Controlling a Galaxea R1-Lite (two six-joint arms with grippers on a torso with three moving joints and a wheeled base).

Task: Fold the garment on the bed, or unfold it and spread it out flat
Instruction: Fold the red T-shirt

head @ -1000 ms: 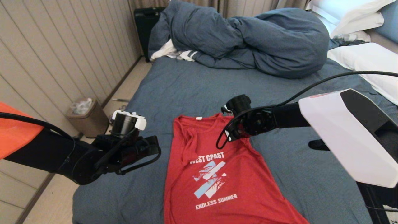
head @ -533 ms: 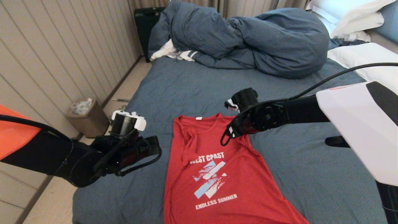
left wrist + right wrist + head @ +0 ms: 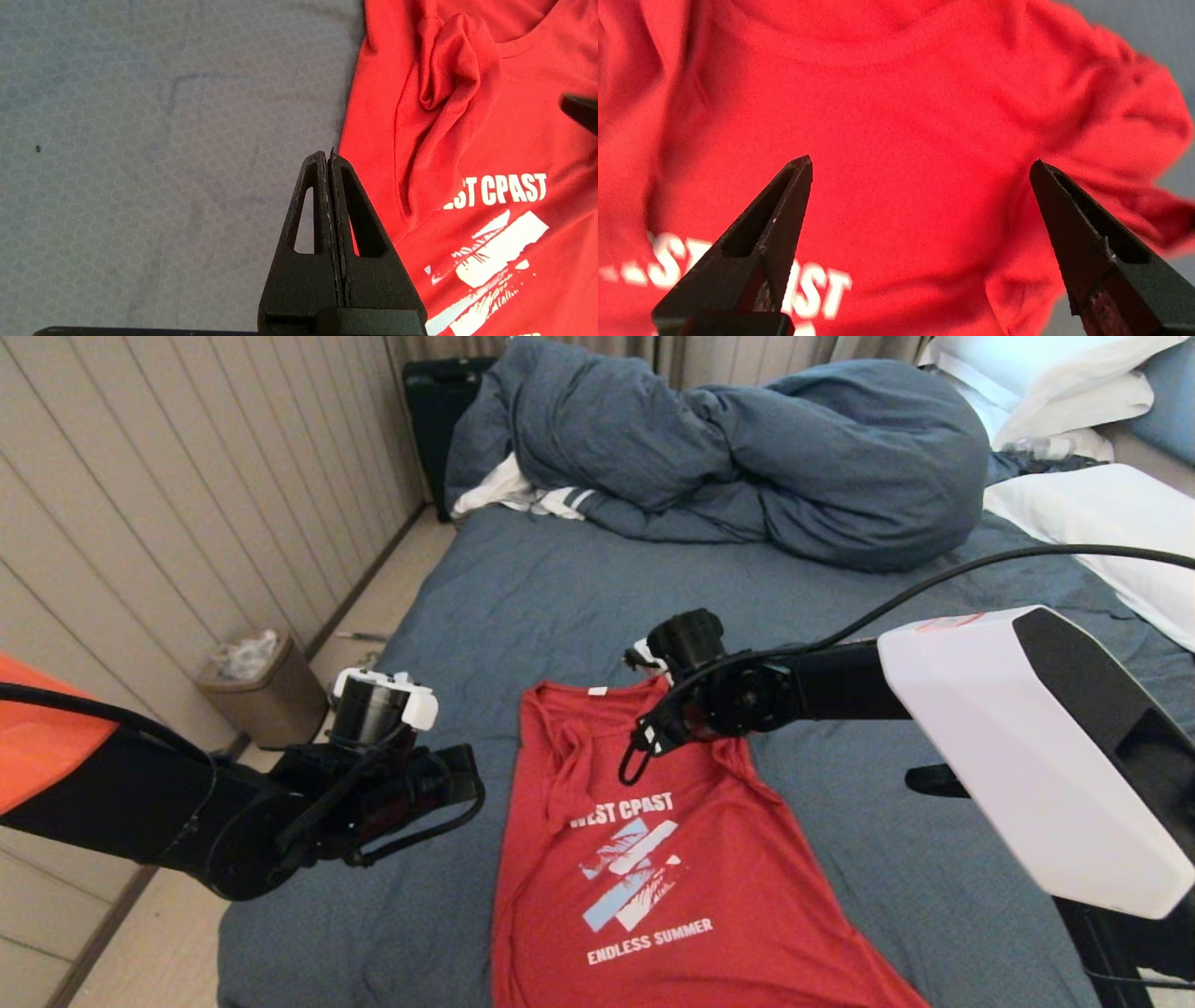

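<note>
The large bed with its wrinkled dark blue-grey sheet fills most of the head view. A bulky blue-grey duvet is bunched at its far end, a white striped cloth is tucked under the duvet's left edge, and white pillows are seen at the far right.

The red short-sleeved T-shirt printed with white "WEST CPAST" and "ENDLESS SUMMER" text and a light-blue-and-white diagonal graphic is laid print side up on the near part of the bed, collar toward the duvet and hem toward the robot. A bunched ridge of fabric is seen running down from its left shoulder, and the sleeve on the right is crumpled inward.

The right gripper is held above the T-shirt's upper chest, just below the collar; its two black fingers are spread wide apart and nothing is held between them.

The left gripper is poised over the bare sheet just beside the T-shirt's left edge, with its fingers pressed together and empty.

A small brown waste bin is seen on the floor beside the panelled wall, left of the bed.
</note>
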